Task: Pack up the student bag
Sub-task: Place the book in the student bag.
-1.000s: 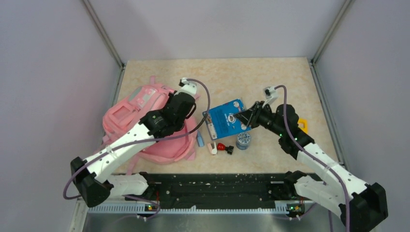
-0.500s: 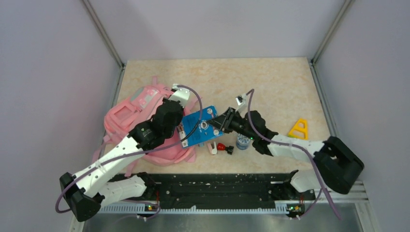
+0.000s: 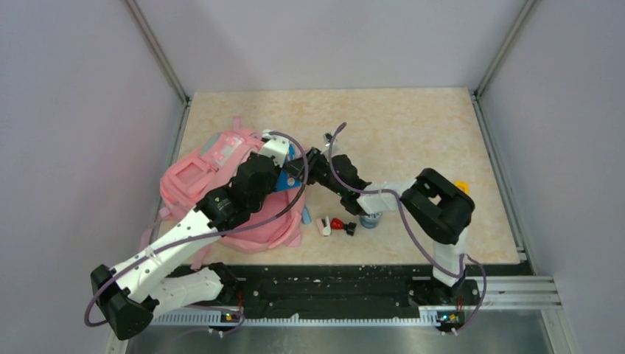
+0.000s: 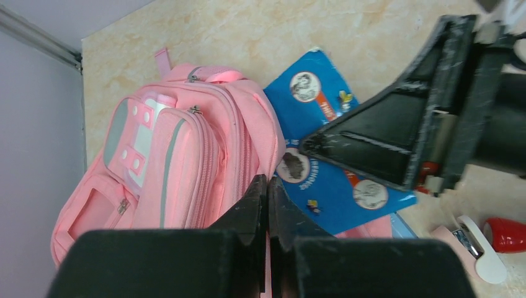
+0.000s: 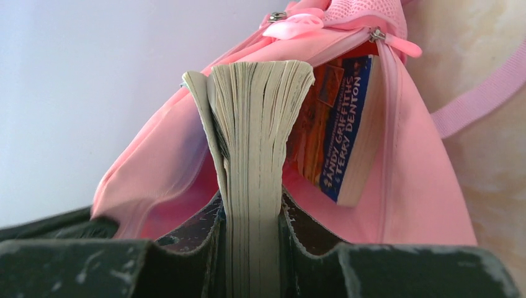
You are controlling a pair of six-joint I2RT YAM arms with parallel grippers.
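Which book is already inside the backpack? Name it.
The orange-and-blue paperback lettered Andy Griffiths, within the pink fabric backpack; the blue-covered book is clamped in the right pincer.

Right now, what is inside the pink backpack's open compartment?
One paperback shows inside the student bag, its spine reading Andy Griffiths and Terry Denton. The book held by the right gripper and pink fabric cover the rest.

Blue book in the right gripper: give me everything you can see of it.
The blue book is a thick paperback: blue cover with round cartoon pictures and an orange strip, off-white page edges. The right gripper is shut on it, one finger on each cover; the pages fan out past the grip. Its far end is at the open mouth of the pink bag, close beside a second book inside. From above only a blue sliver shows.
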